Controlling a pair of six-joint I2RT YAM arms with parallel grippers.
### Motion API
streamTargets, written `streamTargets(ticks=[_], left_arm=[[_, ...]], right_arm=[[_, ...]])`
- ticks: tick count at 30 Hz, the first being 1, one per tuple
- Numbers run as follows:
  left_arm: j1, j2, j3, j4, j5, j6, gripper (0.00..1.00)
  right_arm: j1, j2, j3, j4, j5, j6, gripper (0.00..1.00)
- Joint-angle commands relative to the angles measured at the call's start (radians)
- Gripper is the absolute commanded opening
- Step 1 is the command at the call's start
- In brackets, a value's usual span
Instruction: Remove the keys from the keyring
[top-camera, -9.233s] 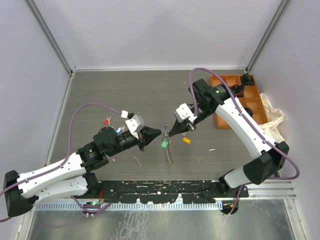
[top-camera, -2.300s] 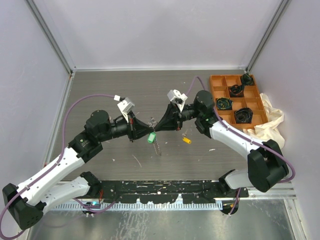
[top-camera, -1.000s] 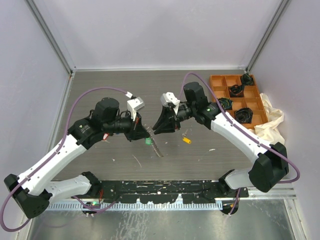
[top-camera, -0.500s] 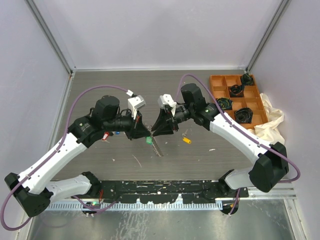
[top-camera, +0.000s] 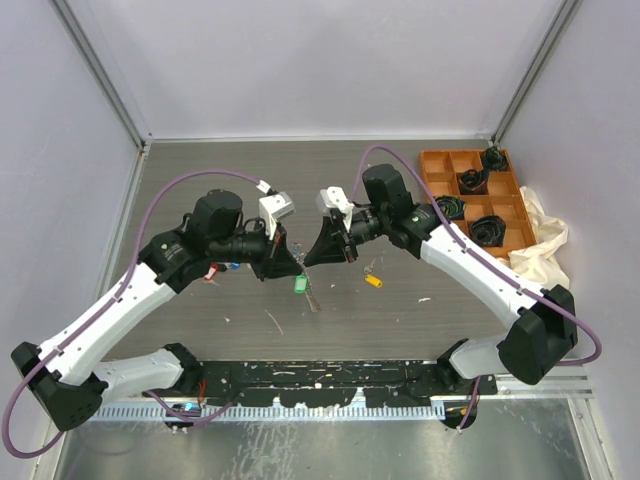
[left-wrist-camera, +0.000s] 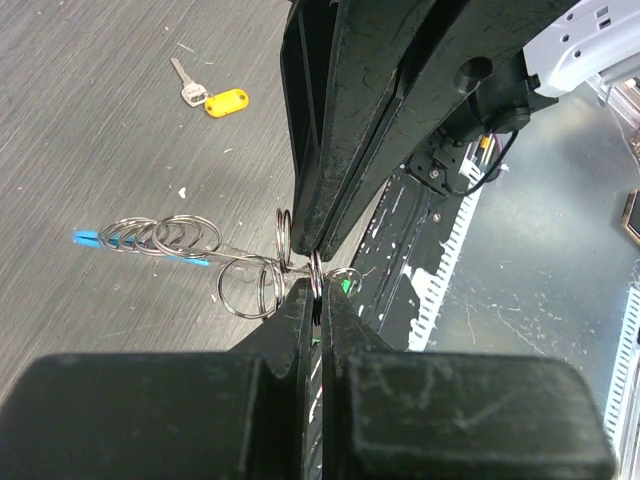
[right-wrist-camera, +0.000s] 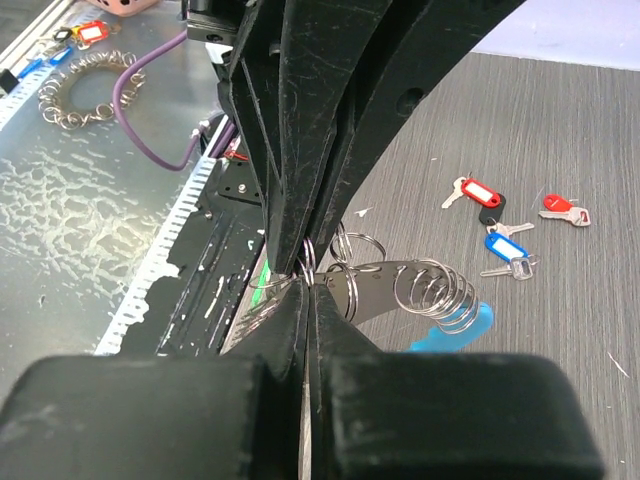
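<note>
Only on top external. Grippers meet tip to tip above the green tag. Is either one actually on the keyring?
Observer: Left wrist shows the left gripper shut on one ring of the keyring.
Operator: Right one?
Observer: The right gripper is shut too, tips at that ring; a pinch isn't clear.
Operator: Keys already off?
Observer: Right wrist shows one red-tagged key, a second red-tagged key and a blue-tagged key loose on the table.
</note>
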Motion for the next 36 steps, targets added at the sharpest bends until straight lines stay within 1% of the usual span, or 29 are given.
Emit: streamTargets(ticks=[1, 2, 3, 4, 6, 10, 12, 15, 17, 19, 21, 24, 28, 32, 36], left_arm=[[0.003, -0.022, 0.038, 0.081, 0.018, -0.03, 0.0], [0.003, -0.029, 0.029, 0.099, 0.017, -0.049, 0.0], [0.002, -0.035, 0.018, 0.117, 0.008, -0.072, 0.03], [0.002, -0.045, 0.006, 0.137, 0.002, -0.092, 0.09], [0.002, -0.079, -0.029, 0.19, -0.008, -0.136, 0.25], [0.015, -0.196, -0.135, 0.319, -0.06, -0.224, 0.42], [0.023, -0.263, -0.197, 0.409, -0.098, -0.281, 0.47], [0.026, -0.357, -0.285, 0.564, -0.165, -0.363, 0.49], [0.026, -0.397, -0.322, 0.635, -0.201, -0.401, 0.49], [0.026, -0.414, -0.351, 0.699, -0.214, -0.435, 0.46], [0.027, -0.412, -0.36, 0.719, -0.216, -0.437, 0.43], [0.026, -0.4, -0.361, 0.739, -0.218, -0.408, 0.41], [0.027, -0.363, -0.347, 0.77, -0.192, -0.385, 0.41], [0.027, -0.354, -0.329, 0.779, -0.182, -0.391, 0.41], [0.026, -0.385, -0.367, 0.811, -0.197, -0.406, 0.43]], right_arm=[[0.006, -0.026, 0.046, -0.018, -0.044, -0.034, 0.01], [0.005, -0.028, 0.047, -0.014, -0.042, -0.024, 0.01], [0.003, -0.03, 0.047, 0.001, -0.044, -0.002, 0.01], [-0.002, -0.032, 0.044, 0.028, -0.047, 0.031, 0.01], [-0.016, -0.037, 0.04, 0.073, -0.05, 0.093, 0.01], [-0.026, -0.039, 0.063, 0.09, -0.035, 0.164, 0.01], [-0.026, -0.033, 0.085, 0.09, -0.019, 0.214, 0.01], [-0.026, -0.018, 0.121, 0.087, -0.002, 0.276, 0.01], [-0.027, -0.008, 0.146, 0.083, 0.014, 0.308, 0.01], [-0.031, 0.001, 0.168, 0.082, 0.029, 0.332, 0.01], [-0.037, 0.009, 0.191, 0.078, 0.053, 0.345, 0.01], [-0.047, 0.032, 0.233, 0.055, 0.065, 0.358, 0.01], [-0.061, 0.091, 0.339, -0.065, 0.066, 0.319, 0.01], [-0.109, 0.126, 0.434, -0.124, 0.069, 0.317, 0.01], [-0.134, 0.09, 0.421, -0.122, 0.164, 0.309, 0.01]])
